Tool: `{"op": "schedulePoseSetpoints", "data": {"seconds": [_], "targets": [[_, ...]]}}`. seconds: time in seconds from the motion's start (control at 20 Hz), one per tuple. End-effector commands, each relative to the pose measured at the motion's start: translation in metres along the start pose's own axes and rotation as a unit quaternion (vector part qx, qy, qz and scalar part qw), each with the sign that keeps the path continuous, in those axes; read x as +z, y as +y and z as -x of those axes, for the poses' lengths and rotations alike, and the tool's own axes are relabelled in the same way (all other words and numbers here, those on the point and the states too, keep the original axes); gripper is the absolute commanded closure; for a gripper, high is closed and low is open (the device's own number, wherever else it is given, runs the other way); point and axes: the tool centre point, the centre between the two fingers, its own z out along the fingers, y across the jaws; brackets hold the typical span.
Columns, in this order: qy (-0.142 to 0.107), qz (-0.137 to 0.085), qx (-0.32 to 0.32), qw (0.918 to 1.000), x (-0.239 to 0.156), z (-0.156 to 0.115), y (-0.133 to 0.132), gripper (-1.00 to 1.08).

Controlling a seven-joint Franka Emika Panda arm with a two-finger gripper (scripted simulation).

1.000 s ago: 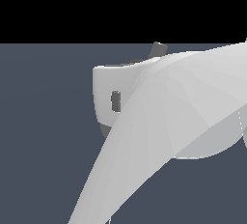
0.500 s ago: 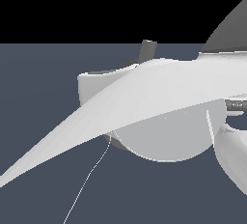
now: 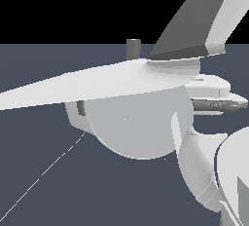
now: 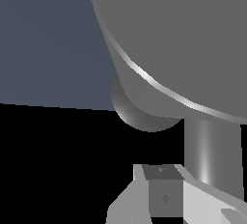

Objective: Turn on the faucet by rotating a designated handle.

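The faucet (image 4: 183, 39) is filling most of the wrist view, its thick grey body looming very close to the camera, with a rounded darker part (image 4: 144, 114) bulging beneath it. A thin upright metallic rod with a bright sheen, which I am taking to be the handle (image 4: 210, 155), is dropping from under the body. In the exterior view only a small dark grey stub (image 3: 133, 47) is poking above the arm's white links; it probably belongs to the arm, though I cannot tell which part.

The gripper (image 4: 166, 196) is sitting just beside the rod, with one light finger (image 4: 202, 203) appearing to lie right against it or in front of it. Whether real contact is being made cannot be told, and only part of the fingers is showing, so how wide they are standing cannot be told either.

As a judgement, the approach is looking nearly complete, while nothing is showing the handle turned. Pushing or clasping the rod and swinging it around the fixture is what remains
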Motion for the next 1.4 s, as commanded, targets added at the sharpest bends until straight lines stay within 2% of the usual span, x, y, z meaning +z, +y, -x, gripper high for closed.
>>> {"op": "schedulePoseSetpoints", "data": {"seconds": [0.0, 0.15, 0.2, 0.25, 0.3, 1.35], "targets": [[-0.050, 0.036, 0.023, 0.9978, -0.003, 0.058, 0.039, 1.08], [-0.054, 0.037, 0.023, 0.9976, -0.004, 0.062, 0.044, 1.08], [-0.011, 0.064, 0.022, 0.9976, -0.049, 0.020, 0.022, 1.08], [0.031, 0.091, 0.022, 0.9951, -0.033, -0.015, 0.047, 1.08], [0.039, 0.096, 0.021, 0.9944, -0.028, -0.021, 0.054, 1.08], [-0.007, 0.068, 0.023, 0.9974, -0.017, 0.011, 0.081, 1.08]]}}
